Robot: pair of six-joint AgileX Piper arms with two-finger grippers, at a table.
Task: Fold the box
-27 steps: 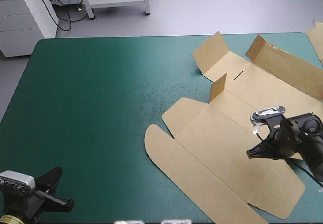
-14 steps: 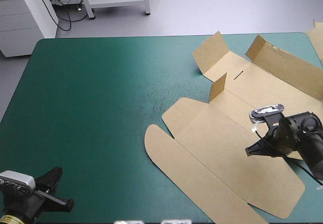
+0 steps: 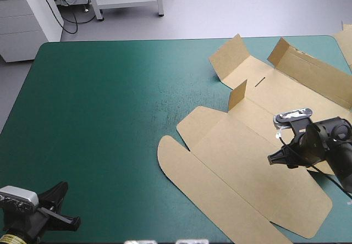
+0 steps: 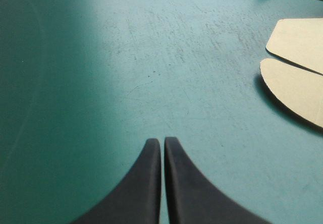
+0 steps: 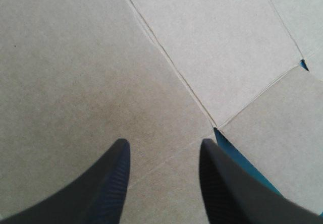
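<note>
The box [image 3: 236,156] lies mostly flat on the right of the tabletop [image 3: 110,117]: light, stiff board, probably best taken by a flap edge. Right pincer [image 5: 161,151] apart above it; left pincer [image 4: 162,143] together, near-left.

The left tool [image 4: 162,142] and the right tool [image 5: 164,143] each have two black fingers curved like fins. Tiny ridges line the right ones. The right arm [image 3: 334,146] is round and black
</note>
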